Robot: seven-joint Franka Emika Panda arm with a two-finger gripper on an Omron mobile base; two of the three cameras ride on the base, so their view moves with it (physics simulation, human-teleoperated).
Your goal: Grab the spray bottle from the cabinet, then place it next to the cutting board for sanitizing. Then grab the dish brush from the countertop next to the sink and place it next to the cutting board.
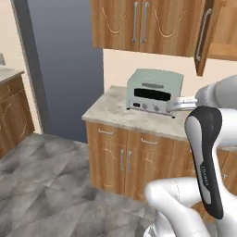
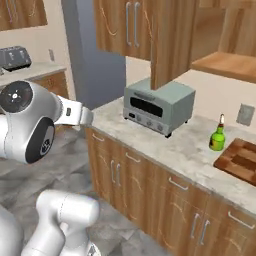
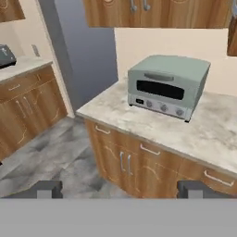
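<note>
Our gripper [image 3: 120, 189] spreads its blunt dark fingers [image 3: 46, 189] wide, empty; beyond them, marbled stone countertop [image 3: 203, 132] carries a boxy toaster oven [image 3: 166, 85].

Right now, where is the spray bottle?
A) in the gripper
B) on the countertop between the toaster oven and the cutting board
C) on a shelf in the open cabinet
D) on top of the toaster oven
B: the spray bottle stands upright on the countertop, right of the toaster oven, beside the cutting board.
</note>
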